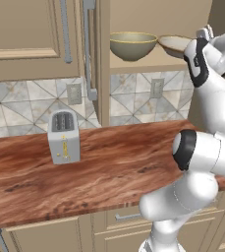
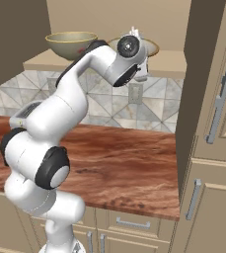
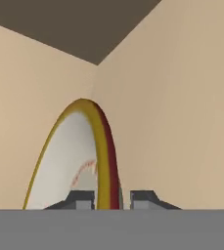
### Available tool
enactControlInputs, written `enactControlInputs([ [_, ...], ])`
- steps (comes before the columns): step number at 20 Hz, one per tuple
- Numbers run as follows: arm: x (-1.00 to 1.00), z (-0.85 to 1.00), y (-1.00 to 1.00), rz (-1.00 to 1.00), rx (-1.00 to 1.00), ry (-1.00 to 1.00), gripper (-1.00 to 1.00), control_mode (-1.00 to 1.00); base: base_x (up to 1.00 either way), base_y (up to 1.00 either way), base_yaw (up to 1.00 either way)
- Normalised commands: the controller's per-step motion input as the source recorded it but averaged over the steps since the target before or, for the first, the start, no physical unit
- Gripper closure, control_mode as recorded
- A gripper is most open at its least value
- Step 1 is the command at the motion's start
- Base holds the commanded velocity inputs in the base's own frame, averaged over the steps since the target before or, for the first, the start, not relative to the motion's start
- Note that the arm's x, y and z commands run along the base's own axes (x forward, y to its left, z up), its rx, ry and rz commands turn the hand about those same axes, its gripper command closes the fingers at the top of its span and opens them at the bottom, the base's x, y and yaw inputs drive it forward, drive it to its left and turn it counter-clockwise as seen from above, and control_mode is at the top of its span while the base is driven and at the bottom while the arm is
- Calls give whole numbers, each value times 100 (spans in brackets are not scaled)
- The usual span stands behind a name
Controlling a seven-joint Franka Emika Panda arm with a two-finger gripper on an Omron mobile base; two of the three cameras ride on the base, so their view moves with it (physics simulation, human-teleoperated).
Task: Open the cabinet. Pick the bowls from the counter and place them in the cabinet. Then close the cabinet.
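Note:
The cabinet stands open, its beige shelf [image 1: 148, 63] [image 2: 173, 64] bare at the front. The deep bowl [image 1: 132, 45] [image 2: 71, 43] sits upright on the shelf's left part. To its right the shallow bowl [image 1: 173, 45] [image 2: 151, 48] rests on the shelf. My gripper [image 1: 206, 33] [image 2: 134, 33] [image 3: 112, 199] is at that bowl's rim. In the hand view the yellow rim of the shallow bowl [image 3: 69, 156] runs between my two fingertips, with a small gap beside the right one. The jaws stand slightly open. The counter [image 1: 109, 167] [image 2: 129, 158] lies below.
A silver toaster [image 1: 64, 137] stands on the counter's left part. The open left door [image 1: 103, 59] projects edge-on toward me, its bar handle [image 1: 88, 49] beside it. The open right door [image 2: 203, 74] rises at the right. Drawer units sit under the counter.

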Motion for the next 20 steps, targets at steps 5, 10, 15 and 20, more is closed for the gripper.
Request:
enactControlInputs([
  [5,-1,9,0,2,0,-23,-100,-100,0,0,0],
  [10,-20,6,-14,0,9,-23,-100,-100,0,0,0],
  [15,-61,27,-34,-3,10,-2,-100,-100,0,0,0],
  [20,-75,44,-6,-3,5,6,-100,-100,0,0,0],
])
